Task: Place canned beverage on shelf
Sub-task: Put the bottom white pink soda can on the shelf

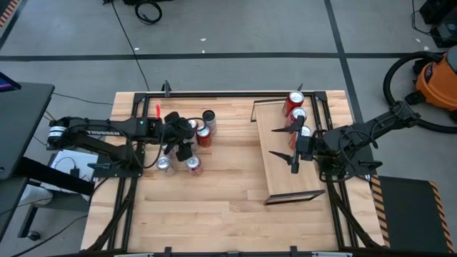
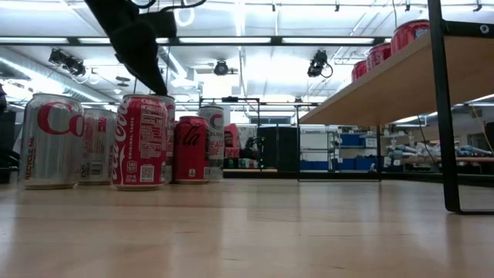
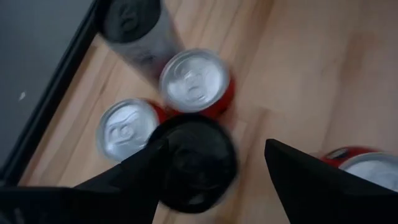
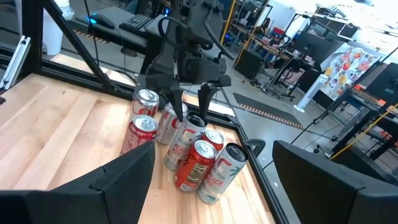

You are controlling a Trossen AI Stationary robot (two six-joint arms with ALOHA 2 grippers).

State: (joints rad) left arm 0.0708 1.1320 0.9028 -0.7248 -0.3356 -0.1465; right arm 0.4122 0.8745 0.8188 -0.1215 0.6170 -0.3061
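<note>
Near left of desk: cluster of cans, red and silver, upright, tops unopened. Left pincer poised above cluster, spread and empty, straddling a dark-topped can. Best lowered straight down, jaws centred on that one can, clear of touching neighbours, closed below the rim. Right side: shelf, a raised pale wood board, three red cans already at its far end. Right pincer over shelf, spread, grasping nothing.
</note>
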